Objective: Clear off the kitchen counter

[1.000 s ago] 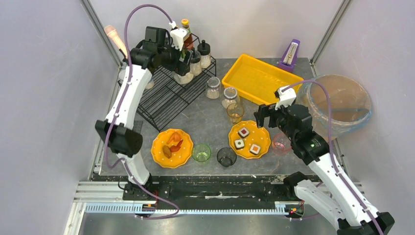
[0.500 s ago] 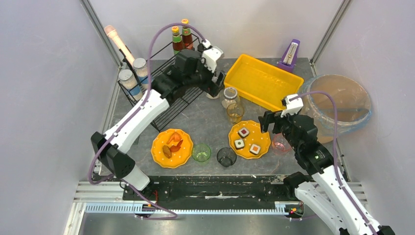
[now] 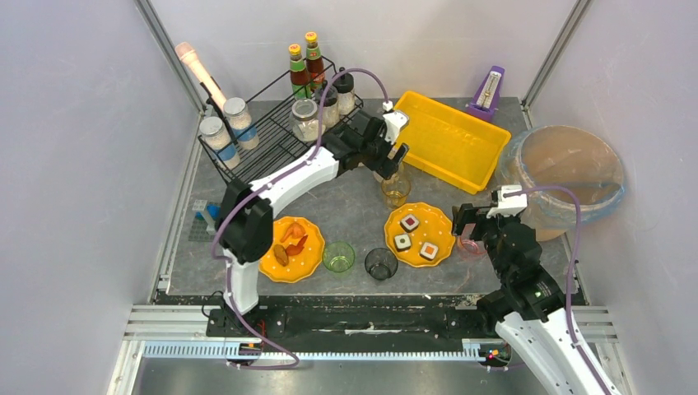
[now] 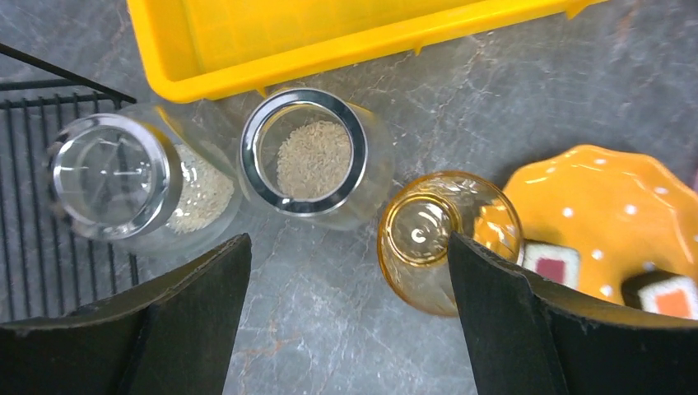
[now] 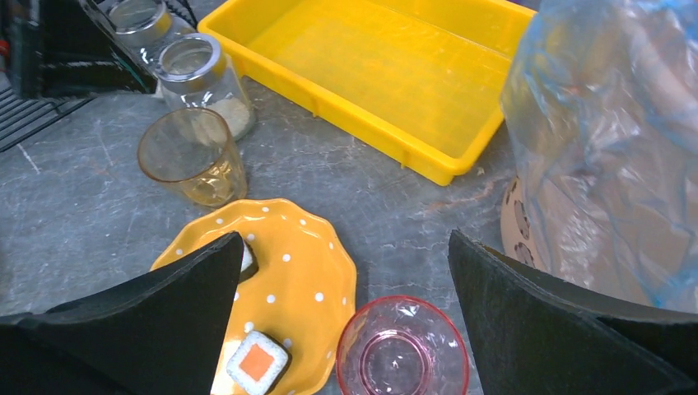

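Observation:
The kitchen counter (image 3: pixel 350 206) carries two orange dotted plates, one with sushi pieces (image 3: pixel 420 233) and one with other food (image 3: pixel 290 248). A green cup (image 3: pixel 338 257), a dark cup (image 3: pixel 380 263), an amber cup (image 3: pixel 396 189) and a pink cup (image 3: pixel 471 244) stand around them. My left gripper (image 4: pixel 347 247) hangs open over bare counter, just in front of two rice jars (image 4: pixel 304 156) (image 4: pixel 123 177), with the amber cup (image 4: pixel 436 239) at its right finger. My right gripper (image 5: pixel 344 239) is open above the pink cup (image 5: pixel 403 350).
A yellow tray (image 3: pixel 449 140) lies at the back right, with a bag-lined bin (image 3: pixel 568 173) to its right. The black wire rack (image 3: pixel 263 156) at back left holds bottles (image 3: pixel 300 66) and jars (image 3: pixel 230 127). A purple metronome (image 3: pixel 490 90) stands behind the tray.
My left arm swung from the wire rack rightwards to the jars beside the yellow tray, jaws still open. My right arm drew back toward the near edge, over the pink cup.

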Motion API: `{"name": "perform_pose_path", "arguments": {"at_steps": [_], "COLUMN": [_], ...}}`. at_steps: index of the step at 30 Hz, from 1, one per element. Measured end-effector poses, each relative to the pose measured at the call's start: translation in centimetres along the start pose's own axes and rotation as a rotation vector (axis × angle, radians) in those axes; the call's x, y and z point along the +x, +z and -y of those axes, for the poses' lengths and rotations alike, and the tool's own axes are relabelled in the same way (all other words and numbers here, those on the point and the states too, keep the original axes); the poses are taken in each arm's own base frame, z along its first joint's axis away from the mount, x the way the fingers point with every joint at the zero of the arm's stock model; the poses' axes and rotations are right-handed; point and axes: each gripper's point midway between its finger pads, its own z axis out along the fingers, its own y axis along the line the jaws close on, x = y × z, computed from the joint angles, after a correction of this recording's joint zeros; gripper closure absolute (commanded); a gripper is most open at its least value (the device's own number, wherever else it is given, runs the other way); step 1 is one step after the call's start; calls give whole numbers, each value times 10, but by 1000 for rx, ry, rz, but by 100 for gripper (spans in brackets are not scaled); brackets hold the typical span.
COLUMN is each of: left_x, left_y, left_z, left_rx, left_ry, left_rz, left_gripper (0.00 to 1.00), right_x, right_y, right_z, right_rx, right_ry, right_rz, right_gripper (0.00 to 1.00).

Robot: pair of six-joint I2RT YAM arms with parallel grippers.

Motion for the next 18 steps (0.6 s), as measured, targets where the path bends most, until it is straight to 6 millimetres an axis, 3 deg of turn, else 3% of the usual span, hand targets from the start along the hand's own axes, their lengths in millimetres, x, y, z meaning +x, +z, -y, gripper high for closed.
{"name": "perform_pose_path", "arguments": {"at_steps": [6,11,18], "left_x": [26,21,9], "left_y": [44,64,75], "left_z": [-12,-24,-38], "left_rx": [-59,-96,-98], "left_ry": [-9,-14,-33], "left_rz": [-69,-58,-30], "left_gripper": [7,7,12], "right_x": [16,24,26], "right_y": [-2,-2,0], "right_z": [12,15,15], "right_rx": [58,74,80], "right_ry": [26,31,28], "right_rz": [8,-7,-20], "right_gripper": [2,2,2]}}
